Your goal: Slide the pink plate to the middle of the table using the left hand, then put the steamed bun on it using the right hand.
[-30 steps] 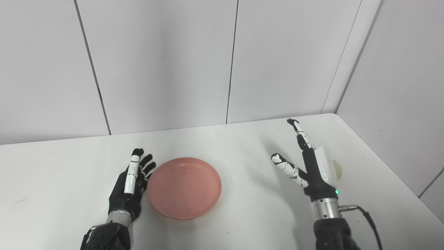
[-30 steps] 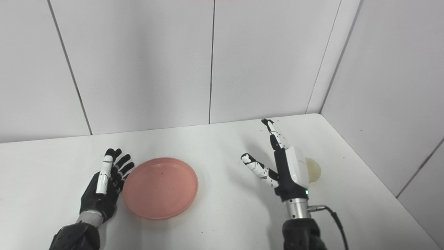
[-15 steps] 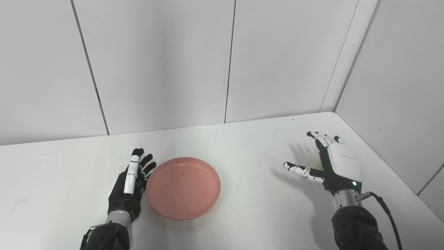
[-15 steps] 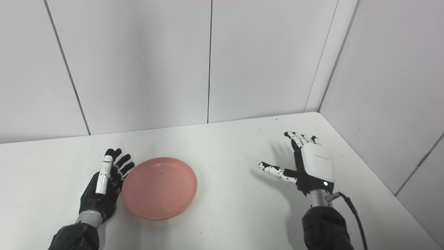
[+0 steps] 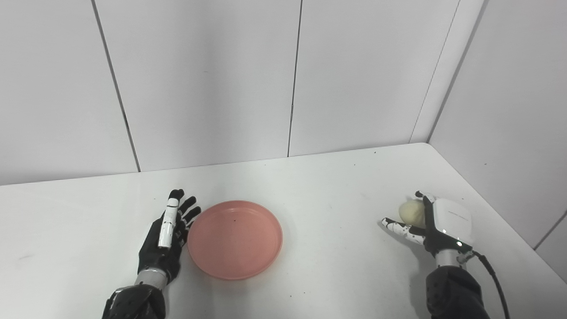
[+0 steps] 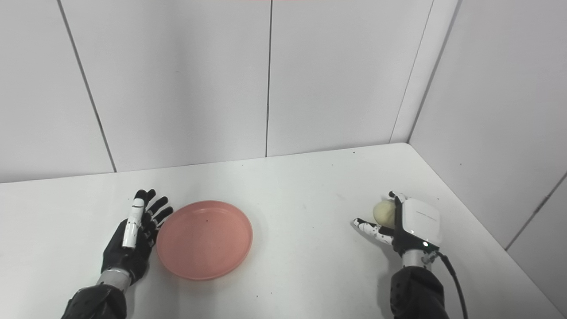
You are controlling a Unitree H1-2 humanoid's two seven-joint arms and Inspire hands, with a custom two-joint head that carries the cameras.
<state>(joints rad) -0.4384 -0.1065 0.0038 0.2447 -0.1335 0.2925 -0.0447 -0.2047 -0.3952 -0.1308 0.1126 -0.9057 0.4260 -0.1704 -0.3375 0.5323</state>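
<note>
The pink plate (image 5: 234,239) lies flat on the white table (image 5: 328,195), left of centre. My left hand (image 5: 166,237) rests open on the table, palm toward the plate's left rim, fingers close to it or just touching. Far to the right, my right hand (image 5: 443,221) sits low near the table's right edge. Its fingers curl over the pale, round steamed bun (image 5: 410,210), with the thumb stretched out just under the bun's near side. The bun shows on the hand's left side; whether it rests on the table I cannot tell.
White wall panels (image 5: 292,79) close off the back of the table, and another wall stands close along its right side. The table's right edge (image 5: 496,212) runs just beyond my right hand. A black cable (image 5: 491,274) trails from the right wrist.
My right hand has swung right, turned palm-down, dropped and curled its fingers round the bun, which now sits a little further left. Left hand and plate have not moved.
</note>
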